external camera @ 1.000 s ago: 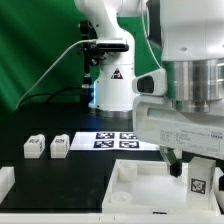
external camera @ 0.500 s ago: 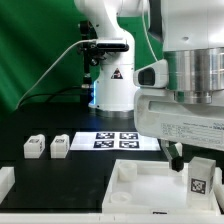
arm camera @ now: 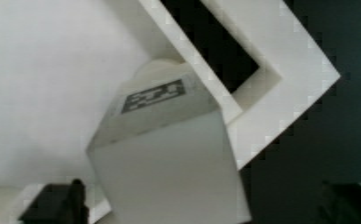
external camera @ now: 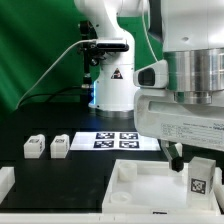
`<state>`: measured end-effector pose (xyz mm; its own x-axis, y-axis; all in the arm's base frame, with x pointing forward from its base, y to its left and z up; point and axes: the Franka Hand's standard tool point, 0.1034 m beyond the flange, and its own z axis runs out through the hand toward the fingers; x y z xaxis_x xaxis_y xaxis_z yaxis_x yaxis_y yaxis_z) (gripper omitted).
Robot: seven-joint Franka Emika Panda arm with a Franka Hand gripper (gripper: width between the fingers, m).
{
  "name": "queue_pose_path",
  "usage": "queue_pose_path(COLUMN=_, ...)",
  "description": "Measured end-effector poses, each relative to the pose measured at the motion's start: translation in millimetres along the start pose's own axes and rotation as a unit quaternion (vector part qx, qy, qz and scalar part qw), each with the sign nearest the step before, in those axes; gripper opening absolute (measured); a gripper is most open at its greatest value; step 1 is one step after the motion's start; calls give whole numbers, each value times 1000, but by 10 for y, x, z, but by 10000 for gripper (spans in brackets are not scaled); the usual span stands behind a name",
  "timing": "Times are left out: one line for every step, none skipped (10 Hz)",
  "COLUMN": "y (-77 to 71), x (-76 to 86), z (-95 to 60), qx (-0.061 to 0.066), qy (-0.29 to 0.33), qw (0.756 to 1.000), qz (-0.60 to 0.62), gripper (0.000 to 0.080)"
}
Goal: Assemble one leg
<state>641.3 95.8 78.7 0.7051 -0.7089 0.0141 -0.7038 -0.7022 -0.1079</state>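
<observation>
A white leg (external camera: 198, 178) with a black-and-white tag stands on the near right corner of the large white panel (external camera: 145, 190), at the exterior view's right. My gripper (external camera: 190, 158) hangs over it. One dark finger (external camera: 178, 155) shows just beside the leg. In the wrist view the leg (arm camera: 159, 140) fills the middle, and my gripper (arm camera: 202, 205) straddles it. The dark fingertips (arm camera: 56, 203) sit far apart, with a gap on each side of the leg. The jaws are open. Two more legs (external camera: 35, 146) (external camera: 60, 146) lie on the table at the left.
The marker board (external camera: 122, 140) lies behind the panel, in front of the robot base (external camera: 112, 80). A white part (external camera: 5, 182) sits at the near left edge. The panel's raised rim (arm camera: 266, 60) runs beside the leg.
My hand has risen a little over the leg since a second ago. The leg has stayed almost in place on the panel corner. Nothing has moved in the last half second.
</observation>
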Motion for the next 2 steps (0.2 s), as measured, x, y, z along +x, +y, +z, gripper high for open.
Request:
queue_pose_path(y=1, x=0, z=1, qx=0, qy=0, qw=1000, qz=0, gripper=649)
queue_pose_path(y=1, x=-1, z=3, qx=0, qy=0, qw=1000, qz=0, gripper=649)
